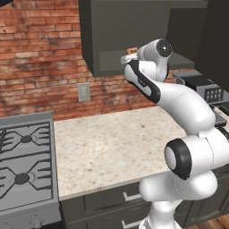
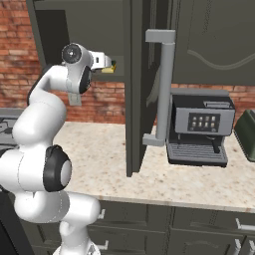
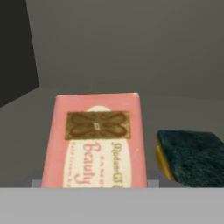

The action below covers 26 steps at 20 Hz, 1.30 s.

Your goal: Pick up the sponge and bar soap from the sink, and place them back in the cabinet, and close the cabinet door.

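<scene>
The tool (image 2: 106, 62) reaches into the cabinet (image 1: 107, 31), seemingly pinching the bar soap (image 3: 97, 140), whose long axis runs straight ahead; the sponge (image 3: 190, 157) lies just beside it on the shelf.

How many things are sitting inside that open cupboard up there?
2: the bar soap in front of the pincer, and the sponge beside it on the cabinet floor. More may be hidden.

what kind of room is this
A rendered home kitchen, most likely: a gas stove beside a speckled stone counter, a coffee machine on it, and dark cabinets against a brick wall.
</scene>
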Available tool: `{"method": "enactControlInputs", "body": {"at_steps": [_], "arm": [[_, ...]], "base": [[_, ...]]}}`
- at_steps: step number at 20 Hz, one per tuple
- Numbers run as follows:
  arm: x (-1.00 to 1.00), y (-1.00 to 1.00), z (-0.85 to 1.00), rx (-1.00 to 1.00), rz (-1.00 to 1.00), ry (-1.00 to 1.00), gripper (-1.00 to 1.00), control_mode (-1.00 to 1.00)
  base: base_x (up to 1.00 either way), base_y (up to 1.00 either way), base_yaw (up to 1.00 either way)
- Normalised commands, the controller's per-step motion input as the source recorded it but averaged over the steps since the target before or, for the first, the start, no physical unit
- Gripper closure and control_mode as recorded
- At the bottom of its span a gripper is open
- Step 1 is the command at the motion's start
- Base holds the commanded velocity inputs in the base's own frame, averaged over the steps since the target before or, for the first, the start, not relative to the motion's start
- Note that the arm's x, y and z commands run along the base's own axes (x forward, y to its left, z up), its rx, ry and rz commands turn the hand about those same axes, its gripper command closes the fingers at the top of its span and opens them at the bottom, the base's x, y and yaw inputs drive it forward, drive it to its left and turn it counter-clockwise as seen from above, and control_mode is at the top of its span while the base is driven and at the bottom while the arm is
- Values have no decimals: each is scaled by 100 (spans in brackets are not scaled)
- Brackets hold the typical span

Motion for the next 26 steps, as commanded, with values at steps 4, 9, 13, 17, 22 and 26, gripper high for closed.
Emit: {"method": "enactControlInputs", "body": {"at_steps": [4, 9, 13, 17, 22, 26], "arm": [[0, 0, 0, 0, 0, 1, 100, -100], [0, 0, 0, 0, 0, 0, -100, -100], [0, 0, 0, 0, 0, 0, -100, -100], [0, 0, 0, 0, 0, 0, -100, -100], [0, 0, 0, 0, 0, 0, -100, -100], [0, 0, 0, 0, 0, 0, -100, -100]], "base": [[0, 0, 0], [0, 0, 0], [0, 0, 0], [0, 0, 0], [0, 0, 0], [0, 0, 0]]}}
